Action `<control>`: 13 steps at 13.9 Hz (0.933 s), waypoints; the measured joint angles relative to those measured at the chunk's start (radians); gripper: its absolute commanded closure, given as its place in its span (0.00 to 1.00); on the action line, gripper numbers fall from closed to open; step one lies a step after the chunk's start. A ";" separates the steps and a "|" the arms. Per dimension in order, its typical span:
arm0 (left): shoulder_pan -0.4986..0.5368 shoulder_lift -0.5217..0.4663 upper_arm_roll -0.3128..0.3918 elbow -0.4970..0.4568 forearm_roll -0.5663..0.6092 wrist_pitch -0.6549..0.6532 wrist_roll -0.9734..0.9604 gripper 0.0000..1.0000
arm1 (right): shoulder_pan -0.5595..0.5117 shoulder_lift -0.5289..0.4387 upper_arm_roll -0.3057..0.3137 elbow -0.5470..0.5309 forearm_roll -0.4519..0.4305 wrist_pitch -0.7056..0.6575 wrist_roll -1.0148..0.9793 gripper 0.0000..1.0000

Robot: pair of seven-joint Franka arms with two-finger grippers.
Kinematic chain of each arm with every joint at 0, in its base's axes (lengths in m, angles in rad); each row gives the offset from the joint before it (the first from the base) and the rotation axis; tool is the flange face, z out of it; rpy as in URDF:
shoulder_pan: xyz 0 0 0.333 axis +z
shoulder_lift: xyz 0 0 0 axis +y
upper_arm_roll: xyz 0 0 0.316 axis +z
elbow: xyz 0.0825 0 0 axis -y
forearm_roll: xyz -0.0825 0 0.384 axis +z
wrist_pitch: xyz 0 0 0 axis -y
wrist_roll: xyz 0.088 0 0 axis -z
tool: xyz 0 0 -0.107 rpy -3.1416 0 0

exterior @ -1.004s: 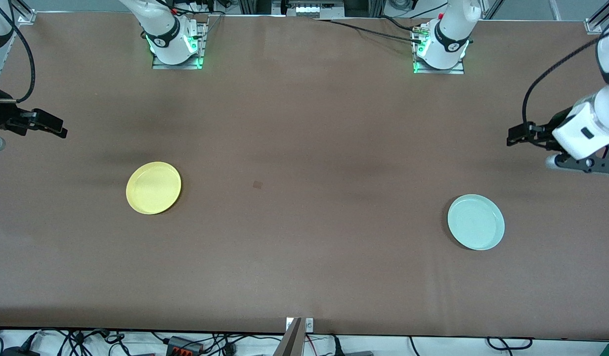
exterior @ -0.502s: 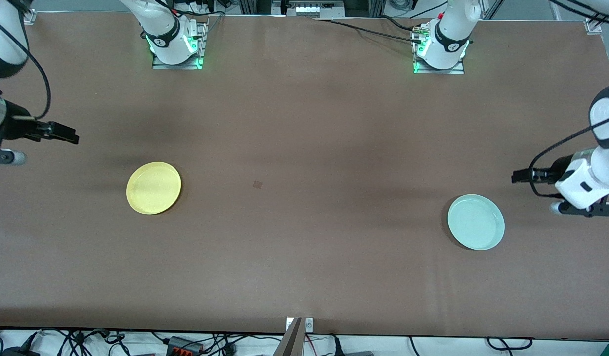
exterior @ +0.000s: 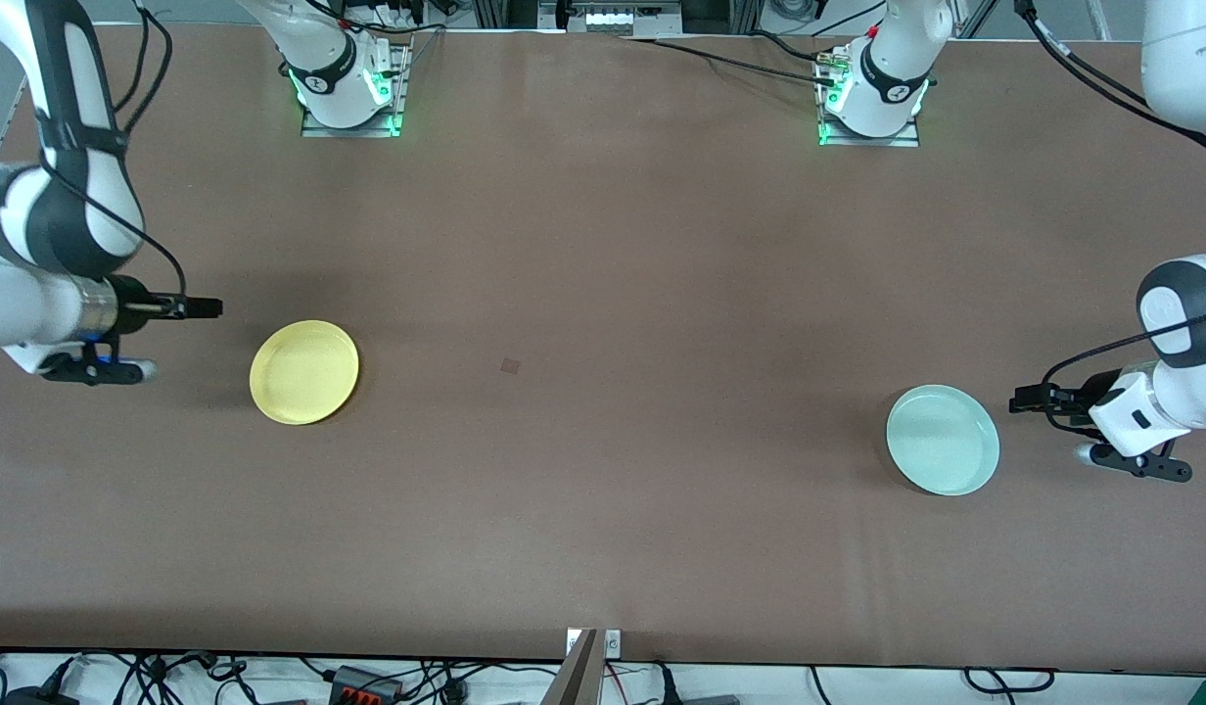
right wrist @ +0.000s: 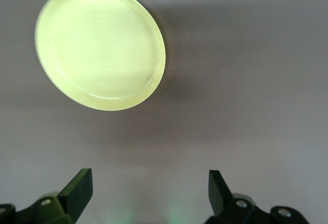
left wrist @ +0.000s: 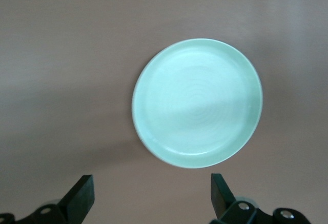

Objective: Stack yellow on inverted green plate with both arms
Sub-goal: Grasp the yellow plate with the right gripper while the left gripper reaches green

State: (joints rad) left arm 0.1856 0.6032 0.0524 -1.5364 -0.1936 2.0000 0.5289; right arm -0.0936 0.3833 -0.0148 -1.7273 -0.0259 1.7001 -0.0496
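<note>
The yellow plate (exterior: 304, 372) lies rim up on the brown table toward the right arm's end; it also shows in the right wrist view (right wrist: 100, 47). The pale mint-green plate (exterior: 943, 440) lies rim up toward the left arm's end and shows in the left wrist view (left wrist: 197, 102). My right gripper (exterior: 211, 307) is open and empty, well above the table, to the side of the yellow plate and apart from it. My left gripper (exterior: 1020, 399) is open and empty, well above the table, to the side of the green plate and a short way from its rim.
The two arm bases (exterior: 348, 88) (exterior: 872, 98) stand along the table edge farthest from the front camera. A small dark mark (exterior: 510, 366) sits on the table between the plates. Cables lie past the table's near edge.
Both arms have swung in from the table's ends and come lower. The right gripper now points at the yellow plate, the left gripper at the green plate. Neither plate has moved.
</note>
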 measured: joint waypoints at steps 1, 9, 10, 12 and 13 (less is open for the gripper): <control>0.017 0.031 0.000 0.000 -0.054 0.044 0.071 0.03 | -0.002 0.032 0.000 0.000 0.000 0.018 0.000 0.00; 0.051 0.202 -0.005 0.006 -0.282 0.289 0.241 0.63 | -0.020 0.184 -0.001 0.002 0.000 0.184 -0.001 0.00; 0.051 0.209 -0.006 0.007 -0.283 0.295 0.241 0.79 | -0.025 0.202 -0.001 0.002 0.000 0.207 -0.001 0.00; 0.050 0.212 -0.007 0.011 -0.283 0.300 0.257 0.99 | -0.030 0.232 -0.001 0.002 0.000 0.242 -0.001 0.00; 0.050 0.212 -0.008 0.014 -0.283 0.300 0.269 0.99 | -0.031 0.242 -0.001 0.003 0.000 0.251 -0.001 0.00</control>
State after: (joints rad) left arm 0.2359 0.8156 0.0447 -1.5224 -0.4762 2.3001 0.7976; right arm -0.1245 0.6254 -0.0162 -1.7247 -0.0259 1.9506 -0.0509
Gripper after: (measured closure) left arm 0.802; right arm 0.000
